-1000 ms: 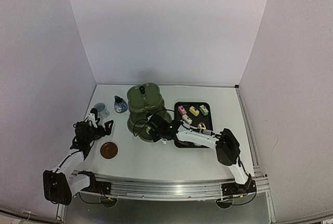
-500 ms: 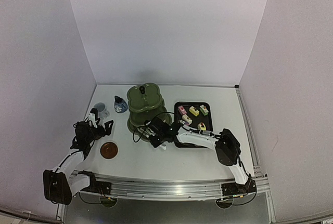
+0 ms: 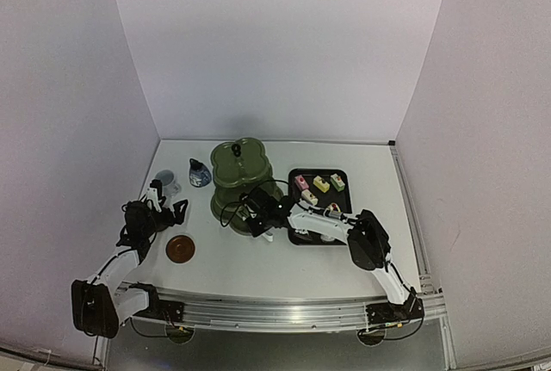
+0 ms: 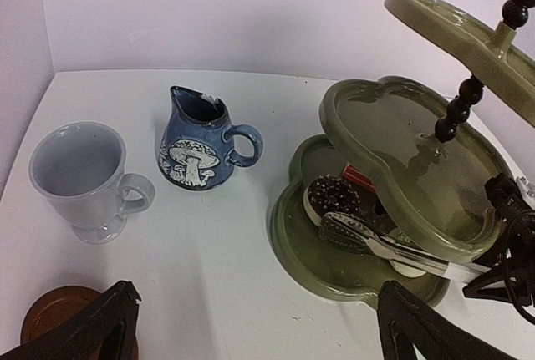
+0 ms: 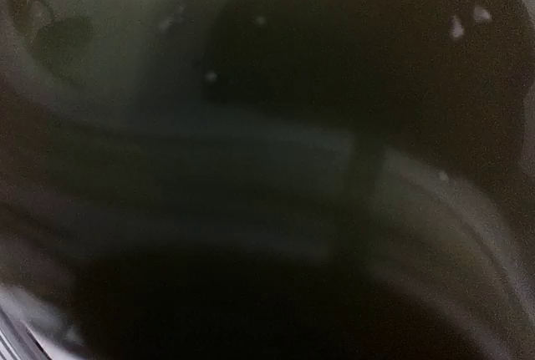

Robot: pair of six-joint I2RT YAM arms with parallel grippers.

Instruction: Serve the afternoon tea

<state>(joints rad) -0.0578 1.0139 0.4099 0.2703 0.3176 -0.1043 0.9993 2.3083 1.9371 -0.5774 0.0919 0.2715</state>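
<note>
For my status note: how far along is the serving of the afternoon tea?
Done: a round chocolate cake lies on the bottom tier of the olive-green scalloped stand. In hand: the right gripper holds thin metal tongs beside that cake. To do: several small colourful cakes wait on the black rectangular tray, the upper tiers are bare, and the pale mug stands off the brown round coaster.

top view looks down from high behind the near edge, taking in the whole bench (image 3: 258,272). left wrist view sits low and near, facing the green stand (image 4: 393,130), which both views share. right wrist view, pressed too close, shows only dark blur.
</note>
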